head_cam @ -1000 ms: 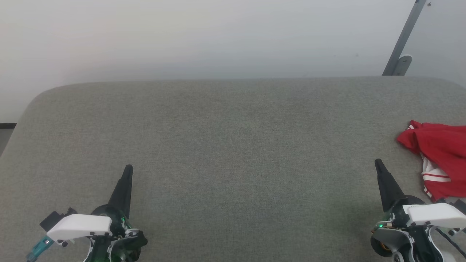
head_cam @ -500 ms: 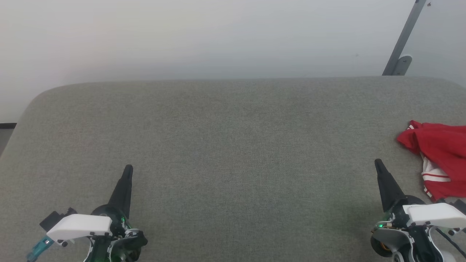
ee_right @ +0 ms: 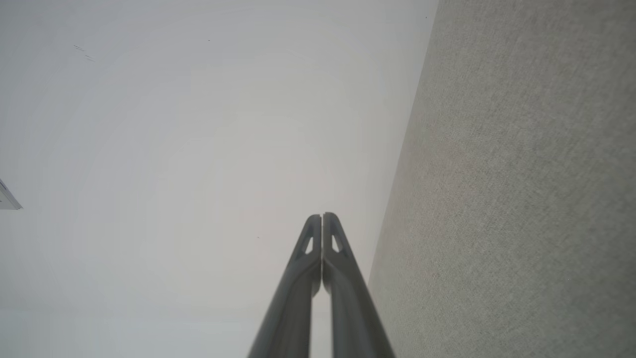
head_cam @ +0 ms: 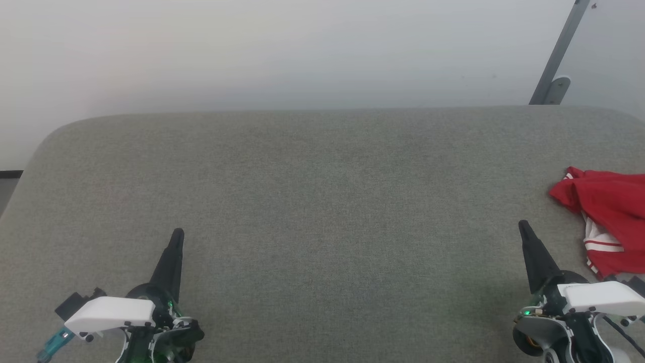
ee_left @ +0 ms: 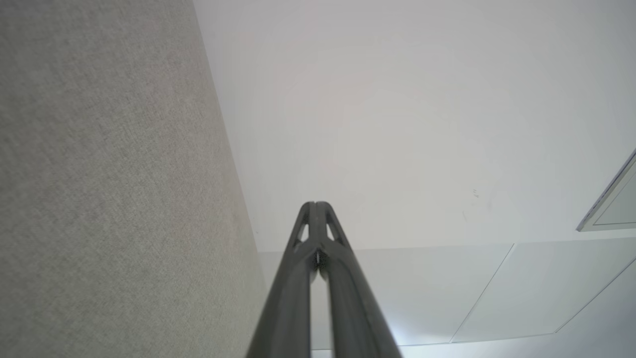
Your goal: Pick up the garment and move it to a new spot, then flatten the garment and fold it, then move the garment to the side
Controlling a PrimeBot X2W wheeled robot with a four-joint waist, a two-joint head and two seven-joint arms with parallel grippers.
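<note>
Head view: garment (head_cam: 607,212) crumpled at the frame's right edge on grey cushion (head_cam: 322,171); left gripper (head_cam: 177,236) lower left, right gripper (head_cam: 524,227) lower right, seemingly parked clear. Left wrist view: fingers (ee_left: 295,288) pressed together, empty. Right wrist view: likewise pressed together, empty.

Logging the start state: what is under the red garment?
The garment lies crumpled on the grey fabric surface, near its right side and cut off by the picture's edge. Whether anything else sits beneath its folds is covered and cannot be seen.
</note>
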